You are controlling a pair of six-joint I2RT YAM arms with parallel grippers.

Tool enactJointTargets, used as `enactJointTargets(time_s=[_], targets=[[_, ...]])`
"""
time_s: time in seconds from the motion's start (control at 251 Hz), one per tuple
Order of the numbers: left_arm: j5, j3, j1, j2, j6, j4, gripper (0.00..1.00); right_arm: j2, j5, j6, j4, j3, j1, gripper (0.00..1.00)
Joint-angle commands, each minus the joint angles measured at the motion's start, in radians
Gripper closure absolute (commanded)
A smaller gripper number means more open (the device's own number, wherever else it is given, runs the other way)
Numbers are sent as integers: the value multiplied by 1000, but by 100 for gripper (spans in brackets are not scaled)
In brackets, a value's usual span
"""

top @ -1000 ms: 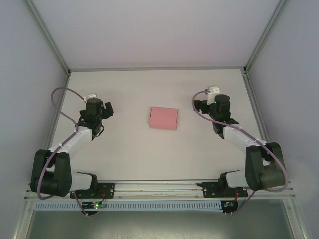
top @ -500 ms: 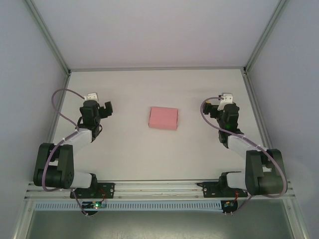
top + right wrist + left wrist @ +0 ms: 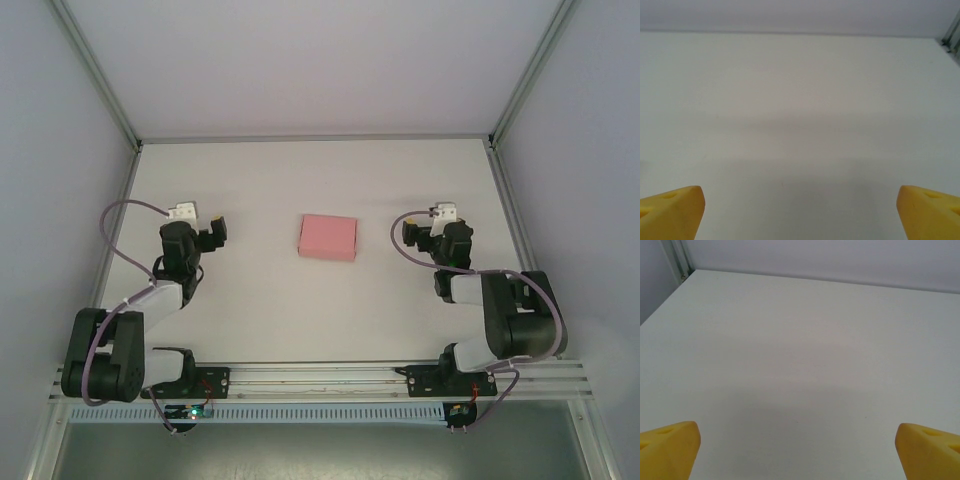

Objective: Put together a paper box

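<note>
paper box (image 3: 328, 237) looks done, I think; left hand (image 3: 800, 452) and right hand (image 3: 800, 212) sit wide open flanking it. next: just park.

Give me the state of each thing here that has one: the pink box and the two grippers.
paper box: lying flat in the middle of the table, no flaps sticking out, apart from both grippers.
left gripper: open, holding nothing, over bare table.
right gripper: open, holding nothing, over bare table.
</note>
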Motion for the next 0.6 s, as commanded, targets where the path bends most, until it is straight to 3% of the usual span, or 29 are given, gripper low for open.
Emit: enactJointTargets(time_s=[0.0,0.088,0.168,0.227,0.291,0.359,0.595], targets=[[-27,-22,15,79,36,146,0,15,-16,-10,129,-3,-8,2],[8,27,17,174,50,144,0,30,48,17,166,-16,-10,2],[54,-11,15,302,76,371,0,34,50,18,173,-16,-14,2],[36,16,22,259,47,235,0,27,50,15,154,-14,-10,2],[34,-3,22,289,53,328,0,28,50,14,167,-19,-10,2],[37,11,22,265,51,256,0,28,49,13,166,-18,-10,2],[35,9,21,272,54,270,0,29,49,14,166,-17,-10,2]])
